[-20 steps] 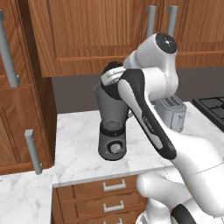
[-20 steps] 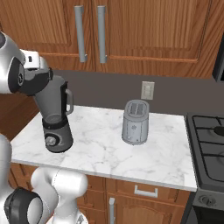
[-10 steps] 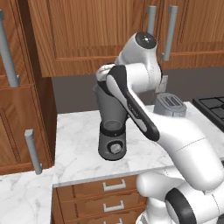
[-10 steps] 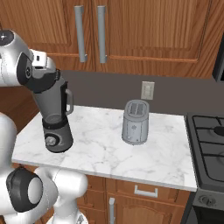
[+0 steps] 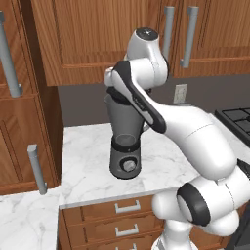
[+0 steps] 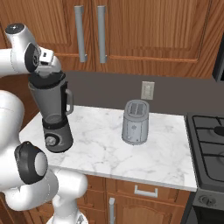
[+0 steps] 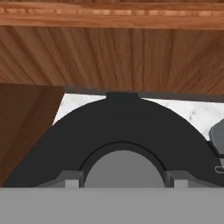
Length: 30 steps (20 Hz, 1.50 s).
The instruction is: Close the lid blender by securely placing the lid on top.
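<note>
Marble counter [image 6: 144, 153] ran in front of me, white with grey veining. Silver toaster [image 6: 135, 121] stood upright on it, near the back wall, two slots on top. Wall outlet [image 6: 147, 90] sat on the dark backsplash just above and behind the toaster; I also saw it at [image 5: 180, 93]. Stove [image 6: 209, 144] with black grates was right of the counter, touching its edge. Wooden upper cabinets [image 6: 144, 30] carried grey bar handles [image 6: 101, 33]. Drawers [image 5: 127, 215] below the counter had small metal pulls.
</note>
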{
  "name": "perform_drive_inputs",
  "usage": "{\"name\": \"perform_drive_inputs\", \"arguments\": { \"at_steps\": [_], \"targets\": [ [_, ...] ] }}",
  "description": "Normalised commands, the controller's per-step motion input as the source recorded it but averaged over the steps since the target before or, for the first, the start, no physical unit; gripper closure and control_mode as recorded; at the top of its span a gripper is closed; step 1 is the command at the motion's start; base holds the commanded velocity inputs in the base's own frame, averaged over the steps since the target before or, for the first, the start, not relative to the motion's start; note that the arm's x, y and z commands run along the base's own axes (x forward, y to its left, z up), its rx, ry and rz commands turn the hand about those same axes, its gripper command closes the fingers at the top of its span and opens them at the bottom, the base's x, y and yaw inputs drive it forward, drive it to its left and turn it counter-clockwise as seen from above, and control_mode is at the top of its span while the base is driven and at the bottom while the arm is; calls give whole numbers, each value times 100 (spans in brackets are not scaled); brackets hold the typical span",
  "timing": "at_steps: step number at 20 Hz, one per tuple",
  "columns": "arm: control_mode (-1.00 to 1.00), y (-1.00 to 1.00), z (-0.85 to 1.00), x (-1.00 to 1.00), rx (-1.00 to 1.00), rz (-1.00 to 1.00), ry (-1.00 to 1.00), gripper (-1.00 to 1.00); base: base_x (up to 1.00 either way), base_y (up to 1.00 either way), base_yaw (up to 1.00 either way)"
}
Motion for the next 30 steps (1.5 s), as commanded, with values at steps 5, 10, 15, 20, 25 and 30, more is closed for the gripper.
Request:
{"name": "perform_drive_inputs", "arguments": {
  "at_steps": [5, 10, 15, 20, 25, 30],
  "targets": [
    [-100, 0, -4, 4, 0, -4, 2, 100, 0, 0, 0],
    [-100, 5, -11, 1, 0, -2, 0, 100, 0, 0, 0],
    [-100, 4, -24, 0, -1, 0, -1, 100, 0, 0, 0],
    [-100, 0, -25, 0, 0, 0, -2, 100, 0, 0, 0],
    [-100, 0, -16, 0, 0, 0, 0, 100, 0, 0, 0],
    [-100, 4, -17, 0, 0, 0, 0, 100, 0, 0, 0]
  ]
}}
